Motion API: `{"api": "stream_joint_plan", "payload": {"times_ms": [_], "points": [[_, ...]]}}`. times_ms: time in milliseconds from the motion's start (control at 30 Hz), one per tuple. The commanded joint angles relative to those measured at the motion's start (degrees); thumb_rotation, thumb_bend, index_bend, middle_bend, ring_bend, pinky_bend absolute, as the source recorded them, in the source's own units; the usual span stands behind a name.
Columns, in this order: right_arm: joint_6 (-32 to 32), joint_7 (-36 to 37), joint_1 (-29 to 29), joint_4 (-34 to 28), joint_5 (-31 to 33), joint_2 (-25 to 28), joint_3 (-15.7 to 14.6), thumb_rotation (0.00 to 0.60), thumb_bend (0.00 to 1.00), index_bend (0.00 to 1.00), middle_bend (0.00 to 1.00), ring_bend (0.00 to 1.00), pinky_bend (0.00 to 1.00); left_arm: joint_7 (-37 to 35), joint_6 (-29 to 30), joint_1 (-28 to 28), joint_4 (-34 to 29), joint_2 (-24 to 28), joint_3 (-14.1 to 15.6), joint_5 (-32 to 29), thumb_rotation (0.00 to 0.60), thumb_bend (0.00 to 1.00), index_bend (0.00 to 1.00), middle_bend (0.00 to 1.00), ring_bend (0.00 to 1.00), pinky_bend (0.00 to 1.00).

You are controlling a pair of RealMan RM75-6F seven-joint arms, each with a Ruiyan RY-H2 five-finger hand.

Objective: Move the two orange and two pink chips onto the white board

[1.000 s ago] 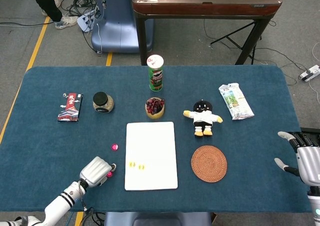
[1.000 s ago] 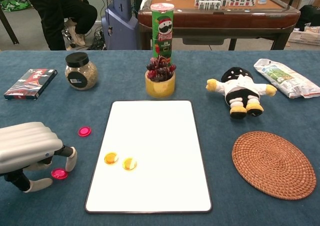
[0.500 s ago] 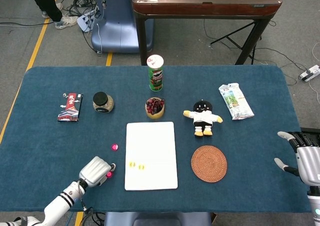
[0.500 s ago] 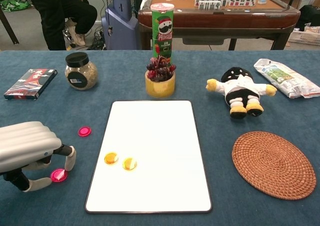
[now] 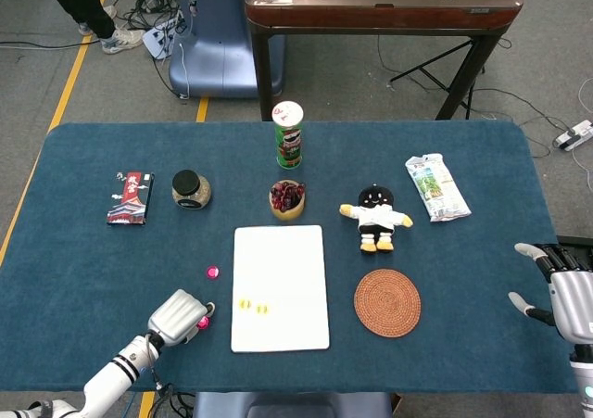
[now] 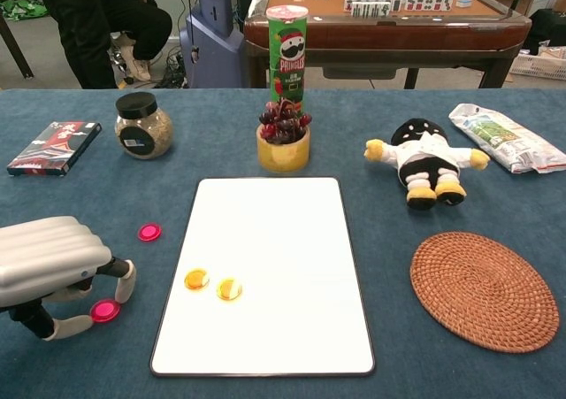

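Observation:
Two orange chips (image 6: 196,280) (image 6: 229,288) lie on the white board (image 6: 274,231), also seen as orange chips (image 5: 245,303) (image 5: 262,308) on the white board (image 5: 280,260) from the head. One pink chip (image 6: 149,232) (image 5: 212,272) rests on the cloth left of the board. My left hand (image 6: 49,262) (image 5: 176,316) sits at the front left and pinches the other pink chip (image 6: 104,310) (image 5: 202,323) between thumb and a finger, low on the cloth. My right hand (image 5: 565,293) hovers at the table's right edge, fingers spread and empty.
Behind the board stand a yellow cup of cherries (image 6: 283,142) and a Pringles can (image 6: 287,49). A jar (image 6: 141,125) and a small book (image 6: 55,147) are at the far left. A plush toy (image 6: 424,164), a woven coaster (image 6: 484,290) and a snack bag (image 6: 504,138) lie right.
The left hand's thumb and finger have shifted slightly around the near pink chip, which has barely moved. The right hand has stayed still.

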Motion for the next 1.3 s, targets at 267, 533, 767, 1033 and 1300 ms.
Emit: {"api": "stream_joint_plan", "payload": {"times_ms": [267,533,767,1033,1300], "points": [[-0.03,-0.09,0.02,-0.01,0.02,-0.06,0.00,0.600,0.02,0.28,0.31,0.23,0.37,-0.07,-0.09,0.15,-0.03,-0.08,-0.11,0.03,0.600,0.39,0.55,1.00,0.97,1.00],[0.02,0.05,0.00,-0.01,-0.01,0.01,0.00,0.600,0.02,0.28,0.31,0.23,0.37,-0.69,-0.28,0.19,-0.32,0.05,-0.27,0.04,0.600,0.46,0.56,1.00,0.97,1.00],[0.08,0.24,-0.02,0.02,0.00,0.08,0.03,0.600,0.02,0.28,0.31,0.23,0.37,-1.87,-0.01,0.14,-1.13,0.50,-0.77,0.43,0.600,0.46,0.56,1.00,0.97,1.00],[0.09,0.32,-0.01,0.04,-0.02,0.07,0.04,0.600,0.02,0.28,0.31,0.23,0.37,-2.10,0.60,-0.64,-2.77,1.42,-2.48,0.69,0.600,0.46,0.56,1.00,0.97,1.00],[0.61,0.53,-0.23,-0.12,-0.35,0.24,-0.01,0.600,0.02,0.28,0.31,0.23,0.37,0.12,0.03,-3.46,-4.54,1.87,-6.60,-1.33,0.600,0.46,0.55,1.00,0.97,1.00]]}}
